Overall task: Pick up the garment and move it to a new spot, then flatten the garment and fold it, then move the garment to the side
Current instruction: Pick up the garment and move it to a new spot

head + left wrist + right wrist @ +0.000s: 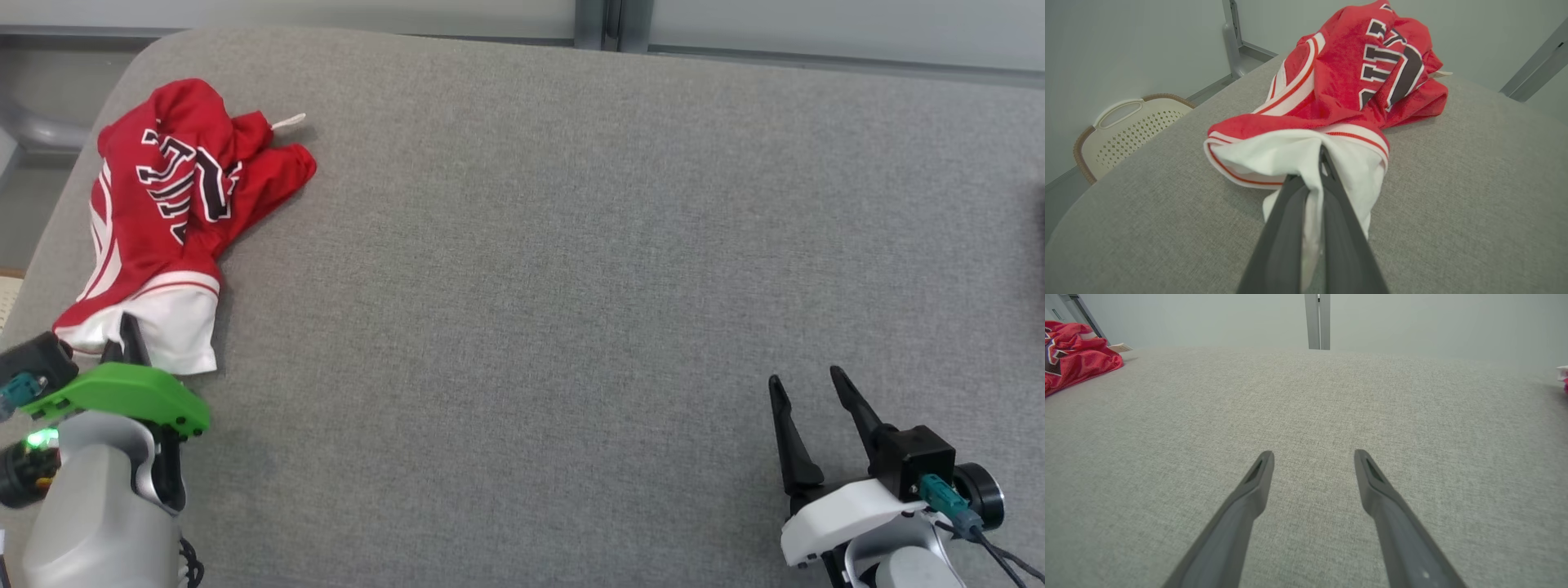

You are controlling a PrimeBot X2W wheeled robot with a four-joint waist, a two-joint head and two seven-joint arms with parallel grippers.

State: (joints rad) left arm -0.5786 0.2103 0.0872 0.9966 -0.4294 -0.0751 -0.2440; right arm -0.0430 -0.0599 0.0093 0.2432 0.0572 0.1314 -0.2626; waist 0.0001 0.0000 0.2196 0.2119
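The garment point(167, 208) is a red jersey with white trim and dark lettering, lying crumpled at the far left of the grey table point(571, 245). My left gripper point(126, 335) is shut on its white hem at the near end. In the left wrist view the two dark fingers point(1290, 212) pinch a fold of the garment's point(1355, 73) white cloth between them. My right gripper point(808, 388) stands open over bare table at the lower right, nothing between its fingertips point(1312, 455). The garment's point(1073, 355) far edge shows at the upper left of the right wrist view.
A cream perforated basket point(1122, 130) sits on the floor beyond the table's left edge. A metal post point(1318, 320) stands behind the far edge. A small pink and white object point(1563, 377) lies at the table's far right.
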